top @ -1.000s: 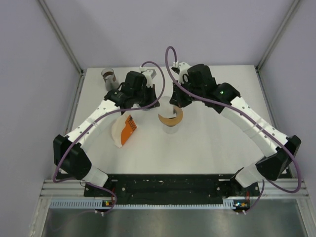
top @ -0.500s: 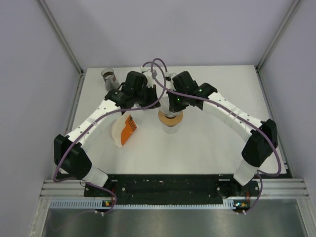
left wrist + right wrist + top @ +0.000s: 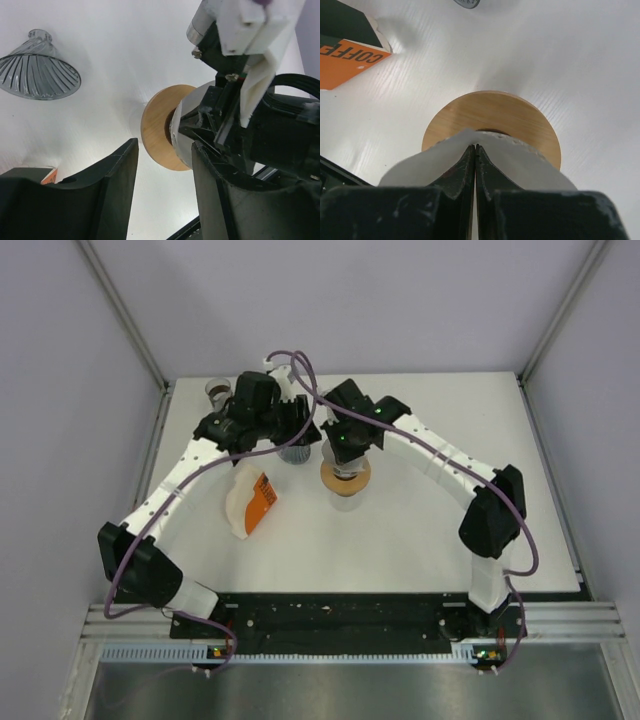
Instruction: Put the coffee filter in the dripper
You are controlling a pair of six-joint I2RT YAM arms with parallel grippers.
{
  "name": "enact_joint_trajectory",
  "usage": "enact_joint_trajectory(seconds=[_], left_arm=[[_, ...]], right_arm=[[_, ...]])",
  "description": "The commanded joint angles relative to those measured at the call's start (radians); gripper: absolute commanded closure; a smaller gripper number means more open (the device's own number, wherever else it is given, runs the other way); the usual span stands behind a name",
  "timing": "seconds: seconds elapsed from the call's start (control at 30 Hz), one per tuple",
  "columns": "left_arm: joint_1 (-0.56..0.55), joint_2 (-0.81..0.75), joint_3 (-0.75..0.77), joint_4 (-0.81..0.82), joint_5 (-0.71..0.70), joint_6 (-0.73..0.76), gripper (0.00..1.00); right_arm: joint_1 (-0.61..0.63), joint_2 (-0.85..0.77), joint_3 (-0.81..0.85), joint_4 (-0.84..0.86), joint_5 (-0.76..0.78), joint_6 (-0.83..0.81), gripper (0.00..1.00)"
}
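Flanking wooden ring (image 3: 490, 117): glass cone (image 3: 40, 75), packet (image 3: 250, 502)

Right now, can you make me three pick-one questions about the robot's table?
1. How is the left tool? A) shut on a spoon B) open and empty C) shut on a sponge
2. Where is the paper filter? A) pinched in the right tool, above the wooden ring B) in the left tool C) on the floor
3. What colour is the label on the filter pack? A) blue B) orange C) green
Answers: 1 B, its fingers stand apart with nothing between; 2 A, the right wrist view shows it clamped over the ring; 3 B, the label is plainly orange.
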Motion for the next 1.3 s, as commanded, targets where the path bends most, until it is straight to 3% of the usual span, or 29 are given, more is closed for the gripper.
enact_joint_trajectory(seconds=[0.0,0.47,0.8,0.93,1.03,1.27], left_arm=[[0.021,-0.080,-0.040,0.041,0.015,-0.091,0.47],[0.018,-0.038,-0.160,0.130,0.097,-0.210,0.45],[0.016,-0.015,-0.200,0.159,0.125,-0.240,0.54],[0.008,-0.008,-0.212,0.168,0.128,-0.241,0.63],[0.010,0.003,-0.230,0.178,0.128,-0.240,0.76],[0.008,-0.001,-0.224,0.176,0.126,-0.230,0.91]], right_arm=[[0.013,0.081,0.090,-0.141,0.063,-0.027,1.00],[0.040,0.182,0.095,-0.170,0.048,-0.023,1.00],[0.042,0.237,0.021,-0.132,0.049,-0.004,1.00],[0.042,0.254,0.012,-0.127,0.048,0.005,1.00],[0.042,0.238,0.032,-0.127,0.028,0.003,1.00],[0.042,0.136,0.156,-0.115,0.003,-0.012,1.00]])
